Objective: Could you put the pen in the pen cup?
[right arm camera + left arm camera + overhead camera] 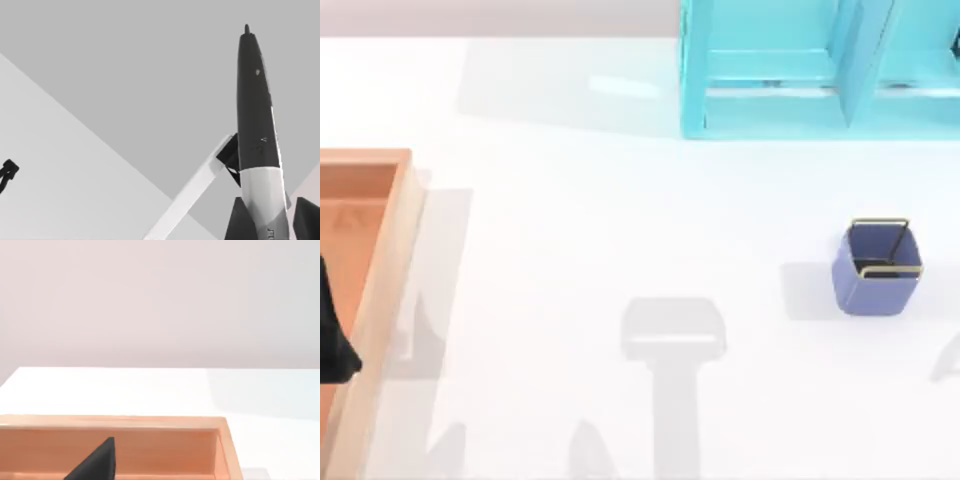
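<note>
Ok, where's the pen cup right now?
The pen cup stands on the table's right side in the top view, in front of the turquoise shelf unit.

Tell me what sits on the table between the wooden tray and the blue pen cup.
Nothing: in the top view, bare white table with shadows runs from the wooden tray to the pen cup.

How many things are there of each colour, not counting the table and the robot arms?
Black with a pale band: 1, the pen
Periwinkle blue: 1, the pen cup
Turquoise: 1, the shelf unit
Light wood: 1, the wooden tray
Total: 4
</note>
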